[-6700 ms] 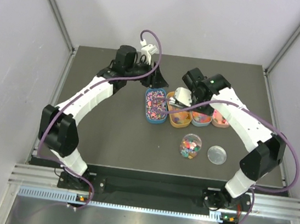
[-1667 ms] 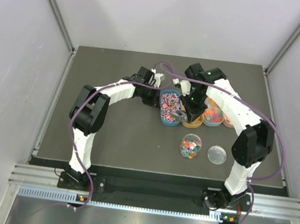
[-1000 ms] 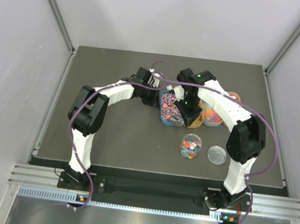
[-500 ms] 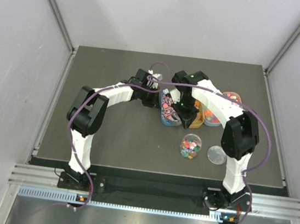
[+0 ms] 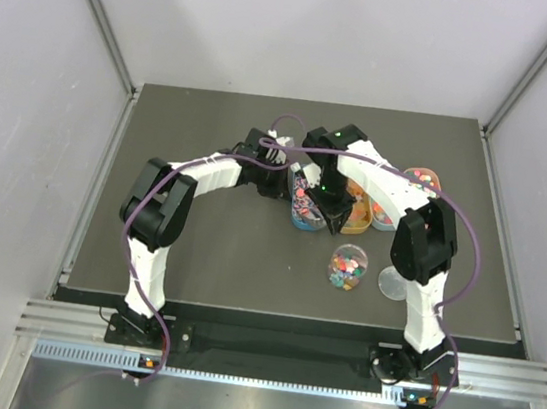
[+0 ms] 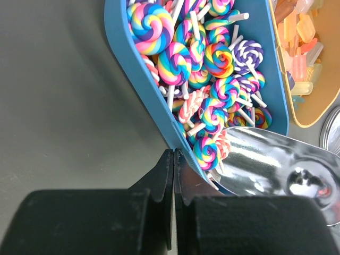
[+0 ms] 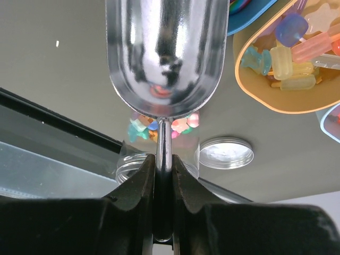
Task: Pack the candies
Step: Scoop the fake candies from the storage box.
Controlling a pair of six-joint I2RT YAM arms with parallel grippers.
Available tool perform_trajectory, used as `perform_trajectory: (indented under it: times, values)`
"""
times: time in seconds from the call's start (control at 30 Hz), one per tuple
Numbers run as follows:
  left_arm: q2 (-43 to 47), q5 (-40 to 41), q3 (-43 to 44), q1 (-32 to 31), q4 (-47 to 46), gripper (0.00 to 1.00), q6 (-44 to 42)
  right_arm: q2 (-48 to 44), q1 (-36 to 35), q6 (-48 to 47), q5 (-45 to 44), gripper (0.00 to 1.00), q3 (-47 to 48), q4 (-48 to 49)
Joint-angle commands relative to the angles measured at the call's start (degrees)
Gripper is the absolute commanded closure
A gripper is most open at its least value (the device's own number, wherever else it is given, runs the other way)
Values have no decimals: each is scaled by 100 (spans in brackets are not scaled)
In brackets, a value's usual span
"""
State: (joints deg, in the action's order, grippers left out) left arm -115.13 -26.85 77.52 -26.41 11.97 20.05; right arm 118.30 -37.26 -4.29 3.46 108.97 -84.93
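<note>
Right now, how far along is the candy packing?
Done: the jar holds some candies, its lid lying beside it. In hand: the right gripper holds the scoop, mouth at the lollipops in the blue tray, bowl looks empty. Left: likely more scoops, then the lid.

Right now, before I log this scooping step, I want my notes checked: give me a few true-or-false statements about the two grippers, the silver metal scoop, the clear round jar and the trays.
The right gripper is shut on the handle of the silver metal scoop. True.
The left gripper is open around a candy. False: it is shut on nothing, beside the blue oval tray.
The clear round jar is closed. False: the silver round lid lies on the table beside it.
The blue oval tray holds rainbow swirl lollipops. True.
</note>
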Motion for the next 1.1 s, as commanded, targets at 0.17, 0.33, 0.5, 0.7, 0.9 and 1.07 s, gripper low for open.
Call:
perform_trajectory:
  times: [0.17,0.33,0.5,0.7,0.9,1.07]
  values:
    - [439,-584,-70,-320,-634,100,51,-52,-476,209,515,100,-261,670]
    - [535,-620,-70,-347,-625,100,113,-264,-502,262,533,100,-508,626]
    - [720,-707,-236,-356,-538,100,113,-150,-476,280,585,100,-491,626]
    - [966,-769,-676,-461,-450,100,52,-307,-361,201,410,100,-815,582]
    - [1133,-682,-887,-593,-335,100,-45,-308,-256,166,471,100,-834,539]
    - [1019,-699,-817,-768,-353,100,-19,-97,-115,131,366,100,-509,556]
